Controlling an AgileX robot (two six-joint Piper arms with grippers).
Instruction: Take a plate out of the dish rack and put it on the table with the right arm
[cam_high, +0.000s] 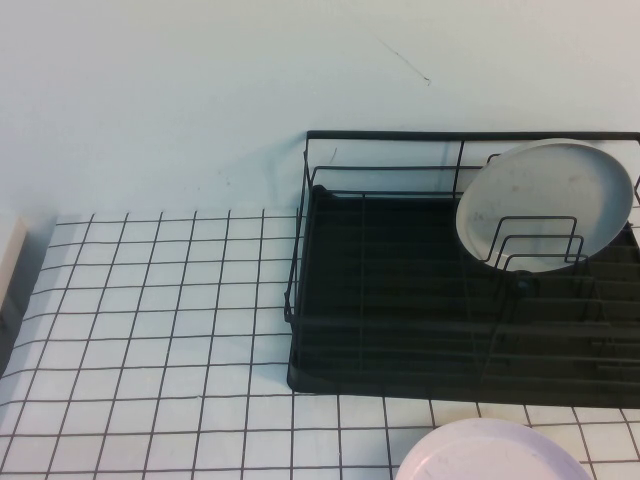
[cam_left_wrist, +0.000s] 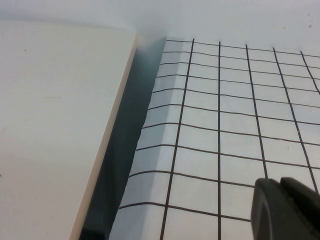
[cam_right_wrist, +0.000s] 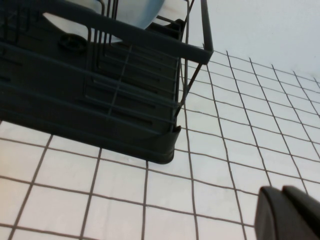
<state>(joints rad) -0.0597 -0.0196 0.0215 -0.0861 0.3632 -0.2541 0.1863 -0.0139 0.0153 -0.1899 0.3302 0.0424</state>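
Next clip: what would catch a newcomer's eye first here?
The big black dish rack on the right half of the gridded table, with one pale grey plate leaning upright in its far right corner. A lilac-pink plate peeks in at the near edge. Neither arm shows in the high view; the left gripper and right gripper hover over bare grid.

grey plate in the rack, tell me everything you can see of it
The grey plate is round, pale, matte like plastic or ceramic, with a raised rim and faint dark specks. It stands tilted on edge at the right rear of the black dish rack, leaning back, with wire dividers crossing its lower face. Neither pincer touches it.
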